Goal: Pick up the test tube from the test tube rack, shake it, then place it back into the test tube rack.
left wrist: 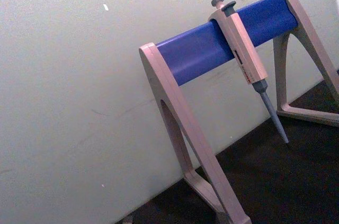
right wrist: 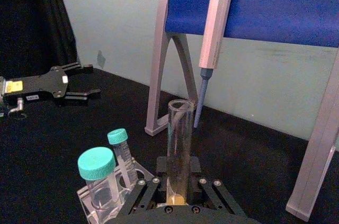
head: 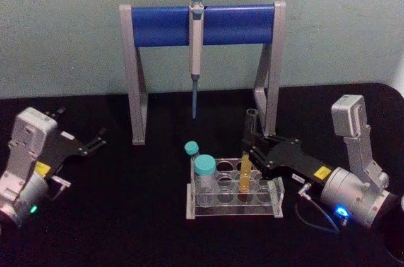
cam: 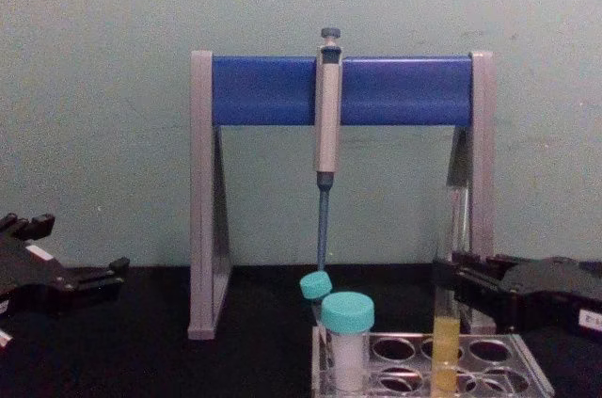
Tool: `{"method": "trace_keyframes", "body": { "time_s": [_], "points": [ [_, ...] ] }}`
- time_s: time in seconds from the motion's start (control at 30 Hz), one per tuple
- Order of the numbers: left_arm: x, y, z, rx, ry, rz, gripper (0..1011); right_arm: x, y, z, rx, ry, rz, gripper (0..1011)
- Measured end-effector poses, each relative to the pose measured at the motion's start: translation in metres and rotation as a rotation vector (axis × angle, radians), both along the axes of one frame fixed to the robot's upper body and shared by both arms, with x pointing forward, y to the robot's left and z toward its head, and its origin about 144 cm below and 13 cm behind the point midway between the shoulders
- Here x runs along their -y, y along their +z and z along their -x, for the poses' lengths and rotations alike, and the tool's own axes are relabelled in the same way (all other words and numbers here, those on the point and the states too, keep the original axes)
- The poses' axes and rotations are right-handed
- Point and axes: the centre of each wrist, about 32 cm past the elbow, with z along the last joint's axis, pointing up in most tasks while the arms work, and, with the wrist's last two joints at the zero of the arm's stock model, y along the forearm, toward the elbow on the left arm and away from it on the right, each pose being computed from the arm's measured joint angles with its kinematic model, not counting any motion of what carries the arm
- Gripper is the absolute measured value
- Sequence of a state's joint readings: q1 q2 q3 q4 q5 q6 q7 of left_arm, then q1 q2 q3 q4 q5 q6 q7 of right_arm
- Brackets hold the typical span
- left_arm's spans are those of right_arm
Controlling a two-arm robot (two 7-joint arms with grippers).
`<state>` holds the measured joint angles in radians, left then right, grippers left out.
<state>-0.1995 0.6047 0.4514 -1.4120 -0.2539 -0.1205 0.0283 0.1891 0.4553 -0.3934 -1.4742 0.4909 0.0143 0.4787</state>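
Test tube (head: pixel 247 153): long, slim, clear glass, uncapped, yellow-orange liquid seen in lower part. It is stood upright in a hole of the clear test tube rack (head: pixel 232 207), and is clasped mid-height by the right gripper (head: pixel 251 152). Left gripper (head: pixel 100 138) is held released, well apart at table's left. No label writing can be read.

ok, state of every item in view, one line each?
test tube: upright in rack, yellow liquid in lower part, capless
test tube rack: flat on table
right hand: at the tube, fingers on either side
left hand: open, off to the left
capped vials: upright in rack
pipette: hanging on stand
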Motion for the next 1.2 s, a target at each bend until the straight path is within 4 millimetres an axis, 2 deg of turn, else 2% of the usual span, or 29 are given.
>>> {"method": "trace_keyframes", "body": {
  "time_s": [0.07, 0.1, 0.33, 0.37, 0.5, 0.57, 0.63, 0.73, 0.77, 0.87, 1.2],
  "points": [
    [0.0000, 0.0000, 0.0000, 0.000, 0.000, 0.000, 1010, 0.0000, 0.0001, 0.0000, 0.000, 0.000, 0.000, 278],
    [0.0000, 0.0000, 0.0000, 0.000, 0.000, 0.000, 1009, 0.0001, 0.0001, 0.0000, 0.000, 0.000, 0.000, 334],
    [0.0000, 0.0000, 0.0000, 0.000, 0.000, 0.000, 1010, 0.0001, 0.0002, 0.0000, 0.000, 0.001, -0.001, 559],
    [0.0000, 0.0000, 0.0000, 0.000, 0.000, 0.000, 1010, 0.0001, 0.0002, 0.0000, 0.000, 0.001, -0.001, 559],
    [0.0000, 0.0000, 0.0000, 0.000, 0.000, 0.000, 1010, 0.0000, 0.0002, 0.0000, 0.000, 0.001, -0.001, 736],
    [0.0000, 0.0000, 0.0000, 0.000, 0.000, 0.000, 1010, 0.0001, 0.0002, 0.0000, 0.000, 0.001, -0.001, 761],
    [0.0000, 0.0000, 0.0000, 0.000, 0.000, 0.000, 1009, 0.0001, 0.0002, 0.0000, 0.000, 0.001, -0.001, 854],
    [0.0000, 0.0000, 0.0000, 0.000, 0.000, 0.000, 1010, 0.0001, 0.0002, 0.0000, 0.000, 0.001, -0.001, 904],
    [0.0000, 0.0000, 0.0000, 0.000, 0.000, 0.000, 1010, 0.0001, 0.0002, 0.0000, 0.000, 0.001, -0.001, 952],
    [0.0000, 0.0000, 0.0000, 0.000, 0.000, 0.000, 1009, 0.0001, 0.0002, 0.0000, 0.000, 0.001, -0.001, 1000],
    [0.0000, 0.0000, 0.0000, 0.000, 0.000, 0.000, 1010, 0.0066, 0.0002, 0.0042, 0.009, -0.006, -0.005, 1000]
  ]
}}
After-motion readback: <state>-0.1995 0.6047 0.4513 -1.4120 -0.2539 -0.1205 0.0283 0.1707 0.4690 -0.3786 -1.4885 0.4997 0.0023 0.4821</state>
